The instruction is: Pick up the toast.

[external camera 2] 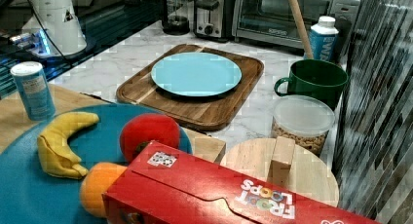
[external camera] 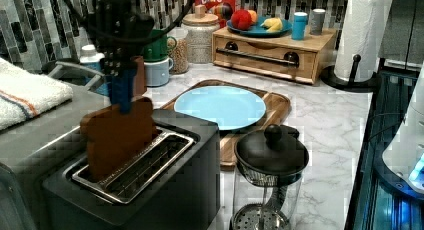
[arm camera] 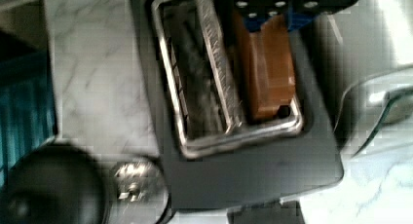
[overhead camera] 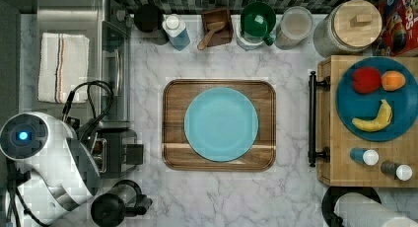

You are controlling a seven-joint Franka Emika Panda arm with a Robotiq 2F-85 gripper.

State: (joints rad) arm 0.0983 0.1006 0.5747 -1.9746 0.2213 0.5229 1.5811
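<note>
The toast [external camera: 120, 135] is a flat brown slice standing upright in the back slot of the black toaster [external camera: 165, 185], with most of it risen above the slot. My gripper [external camera: 123, 97] comes down from above, and its blue fingers [external camera: 125, 92] are shut on the slice's top edge. In the wrist view the toast [arm camera: 270, 73] shows edge-on between the two blue fingertips of the gripper [arm camera: 275, 19], inside the toaster's [arm camera: 253, 170] chrome-rimmed slot. The other slot is empty. In the top view the arm [overhead camera: 44, 158] covers part of the toaster [overhead camera: 123, 155].
A glass French press [external camera: 270, 175] with a black lid stands next to the toaster. A teal plate [overhead camera: 221, 124] lies on a wooden tray [overhead camera: 172, 94] mid-counter. A toaster oven [overhead camera: 106, 49] with a folded towel [overhead camera: 63, 66] sits behind. Mugs, jars and a fruit stand line the back.
</note>
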